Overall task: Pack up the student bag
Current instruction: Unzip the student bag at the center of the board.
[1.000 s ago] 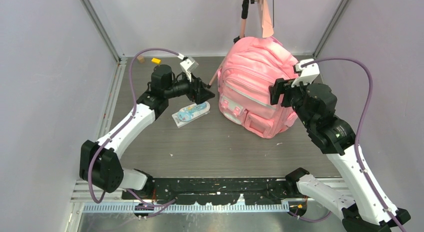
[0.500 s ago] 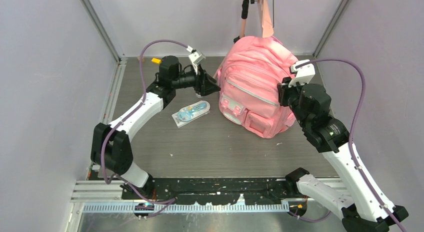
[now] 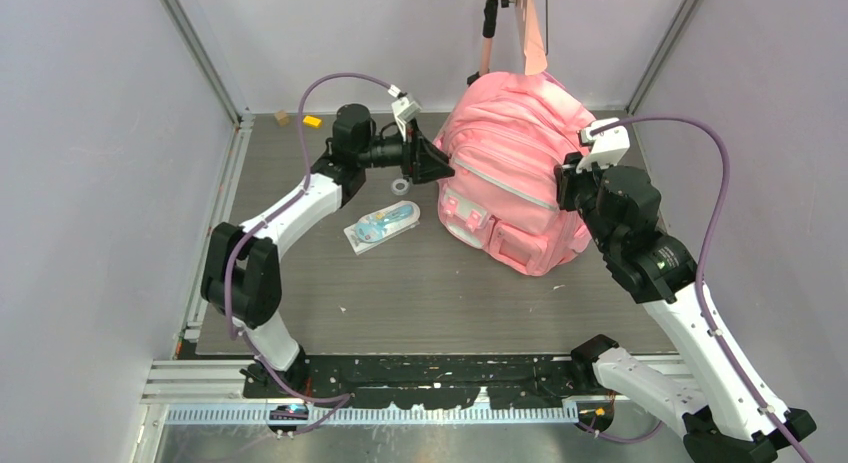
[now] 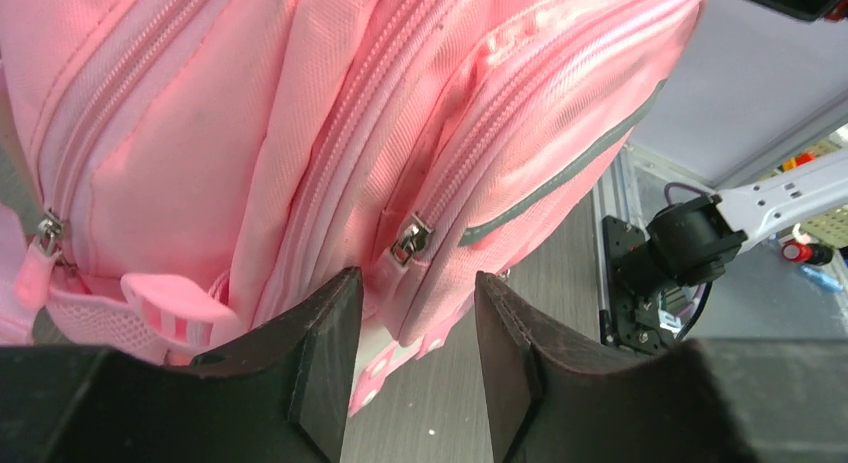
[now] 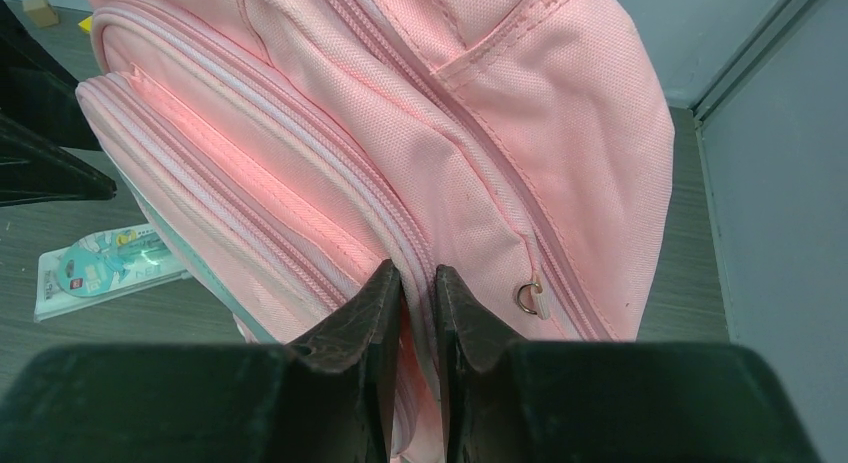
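Pink student bag sits between left tool and right tool.

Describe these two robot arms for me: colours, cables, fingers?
Both arms have white links joined by chunky black joints. A purple cable loops along each. The left gripper and right gripper end in two black wedge-shaped fingers, with a small white camera block on the wrist.

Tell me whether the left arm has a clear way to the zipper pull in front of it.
Probably yes. The left gripper stands open right below the zipper pull on the student bag, with nothing between them.
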Controlling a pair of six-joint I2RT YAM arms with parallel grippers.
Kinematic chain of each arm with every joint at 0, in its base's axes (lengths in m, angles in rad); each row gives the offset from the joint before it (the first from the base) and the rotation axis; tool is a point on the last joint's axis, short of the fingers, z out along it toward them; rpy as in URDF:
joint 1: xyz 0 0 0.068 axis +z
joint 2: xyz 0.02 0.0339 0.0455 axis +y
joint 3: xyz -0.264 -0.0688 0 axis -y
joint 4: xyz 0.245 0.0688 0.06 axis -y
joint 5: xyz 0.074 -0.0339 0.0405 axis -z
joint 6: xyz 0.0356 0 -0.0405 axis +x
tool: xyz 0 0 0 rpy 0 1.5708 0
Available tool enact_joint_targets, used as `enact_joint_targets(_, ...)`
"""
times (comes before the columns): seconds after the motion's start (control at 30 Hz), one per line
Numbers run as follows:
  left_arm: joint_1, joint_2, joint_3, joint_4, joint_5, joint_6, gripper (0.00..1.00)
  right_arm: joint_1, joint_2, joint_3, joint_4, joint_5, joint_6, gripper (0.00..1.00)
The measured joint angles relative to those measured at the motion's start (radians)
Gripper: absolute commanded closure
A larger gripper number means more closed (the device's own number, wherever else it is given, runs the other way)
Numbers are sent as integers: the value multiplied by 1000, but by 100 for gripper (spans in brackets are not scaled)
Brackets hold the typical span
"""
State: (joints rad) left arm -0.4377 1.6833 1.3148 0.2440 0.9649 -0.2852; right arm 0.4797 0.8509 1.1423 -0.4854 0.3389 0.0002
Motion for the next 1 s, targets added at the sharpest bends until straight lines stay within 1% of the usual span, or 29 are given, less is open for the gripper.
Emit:
enact_joint_targets(0.2, -3, 63, 53, 53, 36, -55, 49, 0, -1, -3, 5, 0, 0, 82)
enact_joint_targets(0.27, -6, 74, 56, 69, 43, -76, 52, 0, -3, -4, 7, 1, 0, 83)
enact_joint_targets(0.37, -10, 78, 56, 101, 50, -111, 61, 0, -4, -4, 6, 1, 0, 82)
enact_joint_targets(0.4, -13, 78, 56, 118, 51, -129, 66, 0, -5, -4, 6, 1, 0, 82)
enact_joint_targets(0.43, -14, 78, 55, 139, 52, -143, 73, 0, -5, -5, 6, 1, 0, 83)
enact_joint_targets(0.5, -16, 78, 45, 175, 51, -166, 81, -2, -7, -6, 6, 4, 0, 82)
enact_joint_targets(0.6, -14, 76, 26, 201, 47, -167, 88, -2, -9, -8, 6, 2, 1, 82)
enact_joint_targets(0.67, -14, 70, 24, 194, 47, -153, 97, -2, -9, -8, 6, 1, 1, 82)
enact_joint_targets(0.7, -14, 67, 22, 190, 47, -149, 100, -2, -10, -8, 6, 0, 1, 83)
enact_joint_targets(0.9, -12, 4, -39, 172, 32, -124, 100, -2, -15, -11, 5, -6, 1, 83)
enact_joint_targets(0.97, -12, -17, -60, 166, 24, -122, 100, -2, -11, -11, 5, -6, 1, 86)
enact_joint_targets(1.0, -13, -29, -72, 163, 20, -122, 100, -2, -5, -11, 5, -6, 1, 88)
